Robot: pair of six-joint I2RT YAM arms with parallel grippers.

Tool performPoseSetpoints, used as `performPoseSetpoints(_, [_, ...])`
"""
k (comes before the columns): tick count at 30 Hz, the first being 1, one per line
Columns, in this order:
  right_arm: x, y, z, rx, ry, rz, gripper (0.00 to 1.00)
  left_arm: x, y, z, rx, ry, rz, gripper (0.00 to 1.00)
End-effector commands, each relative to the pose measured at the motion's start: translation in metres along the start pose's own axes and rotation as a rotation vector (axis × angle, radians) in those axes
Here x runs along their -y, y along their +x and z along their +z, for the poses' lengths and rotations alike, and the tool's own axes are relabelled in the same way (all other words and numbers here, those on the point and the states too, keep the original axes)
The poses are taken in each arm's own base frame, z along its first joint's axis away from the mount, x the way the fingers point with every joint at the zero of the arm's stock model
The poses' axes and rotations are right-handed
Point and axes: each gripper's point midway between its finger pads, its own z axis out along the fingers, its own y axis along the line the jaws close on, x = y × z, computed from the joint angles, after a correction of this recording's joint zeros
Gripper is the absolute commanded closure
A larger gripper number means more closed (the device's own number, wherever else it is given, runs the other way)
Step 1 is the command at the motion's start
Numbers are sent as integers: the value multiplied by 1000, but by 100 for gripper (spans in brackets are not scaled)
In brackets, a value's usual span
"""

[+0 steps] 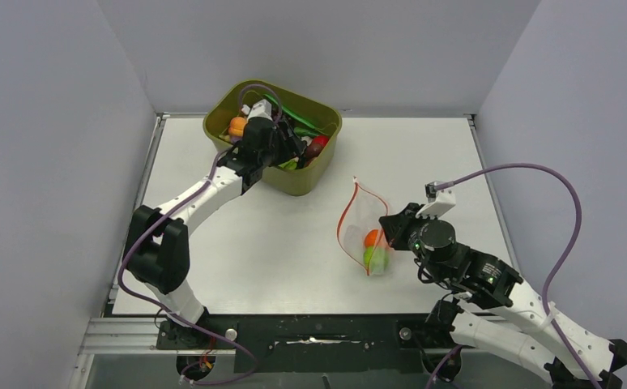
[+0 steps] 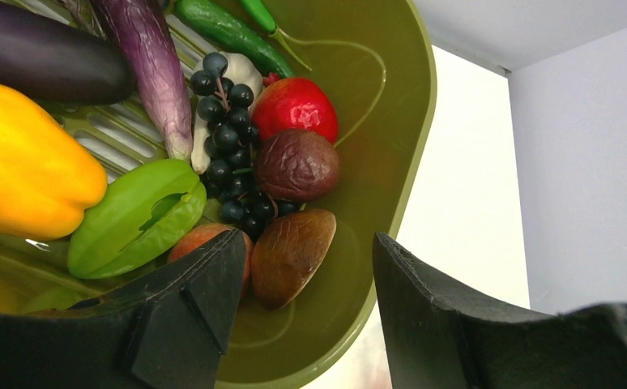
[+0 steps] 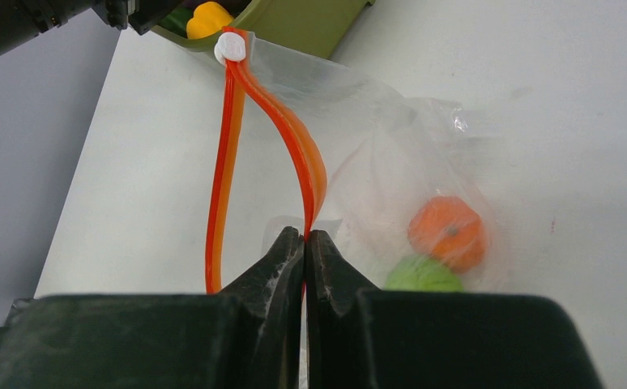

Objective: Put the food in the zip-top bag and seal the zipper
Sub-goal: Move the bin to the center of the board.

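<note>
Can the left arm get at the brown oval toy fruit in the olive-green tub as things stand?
Probably yes. The left gripper hangs open over the olive-green plastic tub, and the brown oval toy fruit lies uncovered just beyond its fingertips, nothing on top.

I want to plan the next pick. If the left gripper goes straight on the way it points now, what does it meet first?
Probably the smooth brown fruit, lying almost centred before the open left gripper in the green tub. Depth is unclear, so this is a guess.
</note>
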Motion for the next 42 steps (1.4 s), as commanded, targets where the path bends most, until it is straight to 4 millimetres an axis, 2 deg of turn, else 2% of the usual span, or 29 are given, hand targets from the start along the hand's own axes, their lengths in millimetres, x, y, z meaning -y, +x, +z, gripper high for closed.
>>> performPoseSetpoints(1, [-1, -26, -10, 79, -2, 29, 100, -1, 11, -3, -29, -7, 59, 42])
performPoseSetpoints(9, [-5, -24, -7, 66, -7, 25, 100, -29, 32, -13, -88, -113, 147, 39])
performPoseSetpoints(16, [-4, -25, -9, 72, -11, 39, 100, -44, 33, -35, -92, -161, 213, 39])
performPoseSetpoints(23, [-2, -26, -10, 75, 1, 36, 100, -59, 46, -54, -130, -193, 288, 38])
performPoseSetpoints(31, [-2, -24, -8, 77, -6, 41, 100, -73, 39, -73, -122, -262, 375, 38])
performPoseSetpoints(36, [-3, -24, -10, 77, -14, 45, 100, -87, 43, -82, -144, -319, 405, 39])
performPoseSetpoints(42, [0, -25, -14, 79, -17, 49, 100, -89, 44, -99, -146, -315, 402, 39])
